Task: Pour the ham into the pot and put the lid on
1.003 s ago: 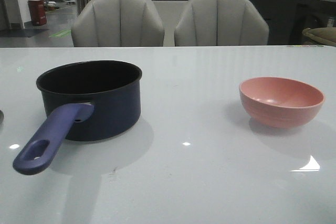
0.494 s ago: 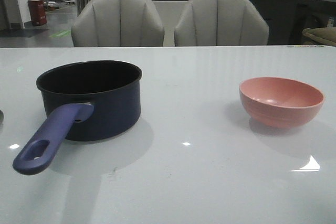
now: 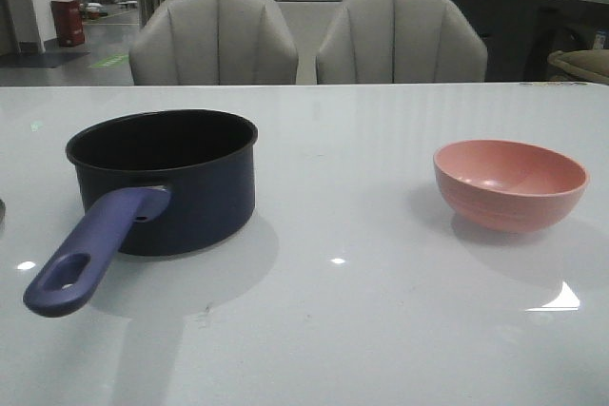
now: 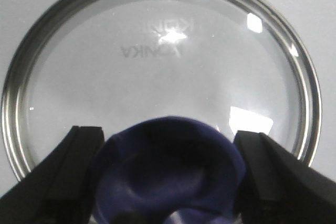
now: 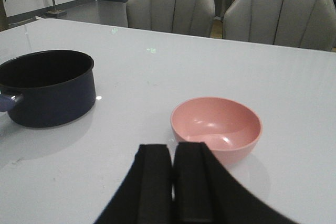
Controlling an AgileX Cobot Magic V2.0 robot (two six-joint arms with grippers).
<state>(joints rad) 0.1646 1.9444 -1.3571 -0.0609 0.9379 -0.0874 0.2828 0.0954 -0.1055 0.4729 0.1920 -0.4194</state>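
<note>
The dark navy pot (image 3: pixel 162 178) stands on the left of the table, its purple-blue handle (image 3: pixel 90 254) pointing to the front left. Its inside is too dark to read. It also shows in the right wrist view (image 5: pixel 47 87). No ham shows; the pink bowl (image 3: pixel 509 183) looks empty in the right wrist view (image 5: pixel 216 127). The glass lid (image 4: pixel 157 66) with its silver rim lies flat on the white table in the left wrist view. My left gripper (image 4: pixel 169 129) has a finger touching each side of the dark blue knob (image 4: pixel 168 166). My right gripper (image 5: pixel 173 148) is shut and empty, just short of the bowl.
Two grey chairs (image 3: pixel 214 35) stand behind the table's far edge. White tabletop (image 3: pixel 343 235) lies between pot and bowl. Neither arm shows in the front view.
</note>
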